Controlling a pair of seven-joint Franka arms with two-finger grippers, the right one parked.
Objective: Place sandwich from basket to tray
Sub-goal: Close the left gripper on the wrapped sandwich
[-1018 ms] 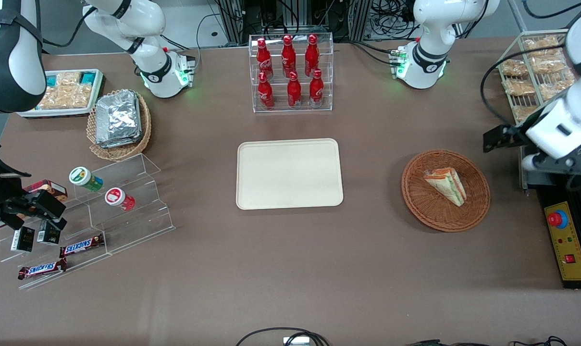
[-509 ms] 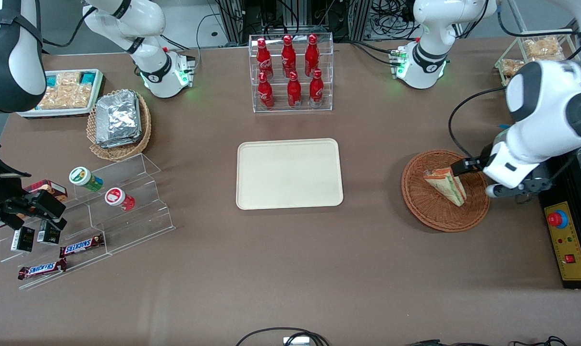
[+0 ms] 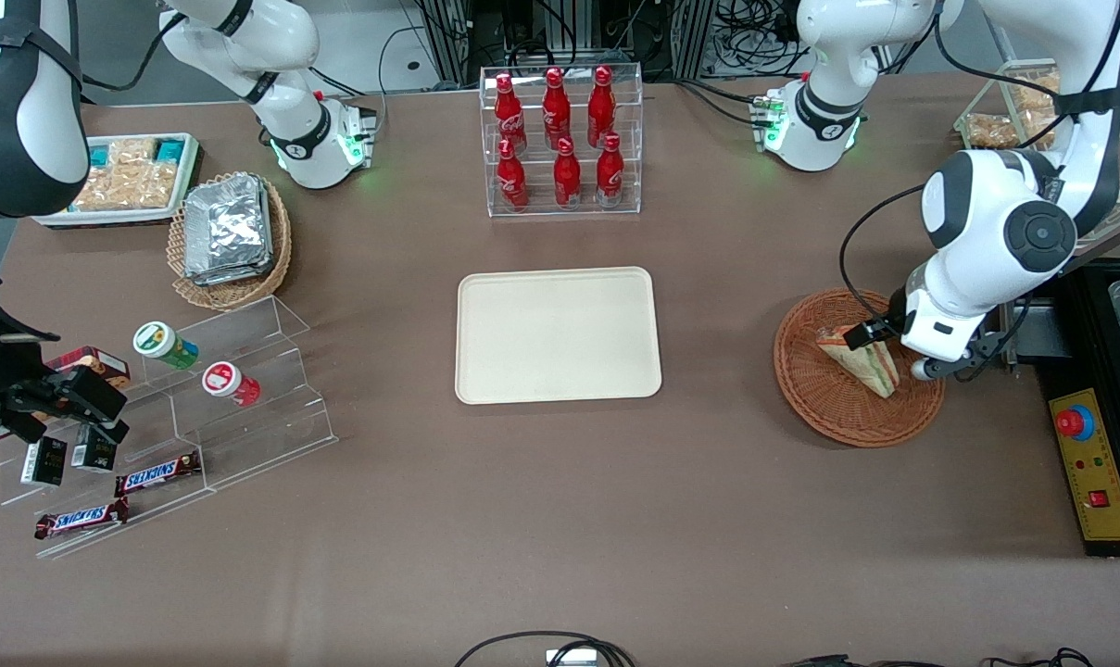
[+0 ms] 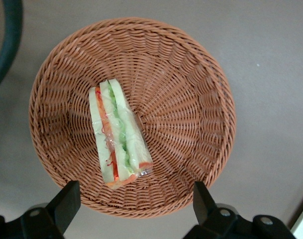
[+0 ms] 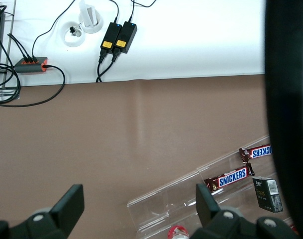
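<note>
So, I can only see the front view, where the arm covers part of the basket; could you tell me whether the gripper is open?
Observer: Yes. In the wrist view the gripper is open, fingers spread above the basket.
Operator: Is it touching the sandwich?
Observer: No, the sandwich lies free in the basket.
Operator: How is it lying?
Observer: Filling edge up, near the basket's middle.
</note>
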